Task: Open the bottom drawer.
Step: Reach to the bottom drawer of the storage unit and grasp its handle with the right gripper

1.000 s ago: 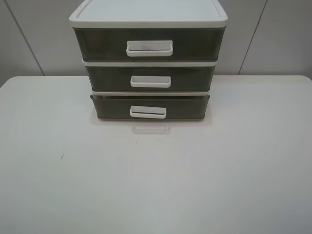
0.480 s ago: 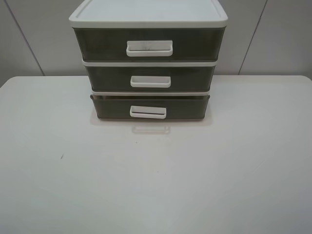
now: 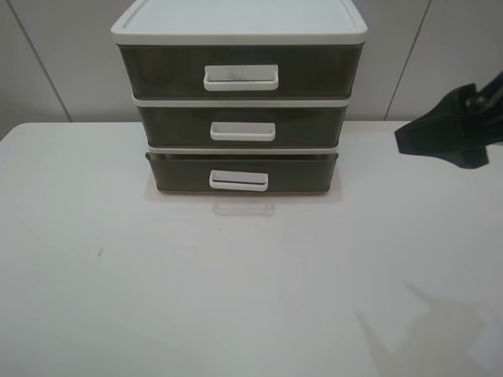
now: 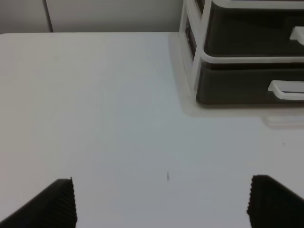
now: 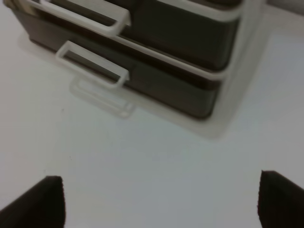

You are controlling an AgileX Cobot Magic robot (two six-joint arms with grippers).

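Note:
The bottom drawer (image 3: 181, 177) is the lowest of three smoky grey-brown drawers in a white-framed cabinet at the back of the white table. It sits pushed in, with a thin white loop handle (image 3: 238, 181). It also shows in the left wrist view (image 4: 232, 88) and in the right wrist view (image 5: 166, 88), handle (image 5: 92, 66) included. My right gripper (image 3: 442, 140) hangs in the air at the right edge, right of the cabinet and apart from it; its fingers (image 5: 35, 202) stand wide apart and empty. My left gripper (image 4: 164, 204) is open and empty over bare table, left of and in front of the cabinet.
The middle drawer (image 3: 242, 126) and the tall top drawer (image 3: 240, 72) are shut above the bottom one. The white table (image 3: 118, 275) spreads in front of the cabinet, with a small dark speck (image 3: 99, 252) at the left. A grey panelled wall stands behind.
My right arm has come into the exterior view from the right edge, and its shadow now falls on the table at the lower right. The drawers have not moved.

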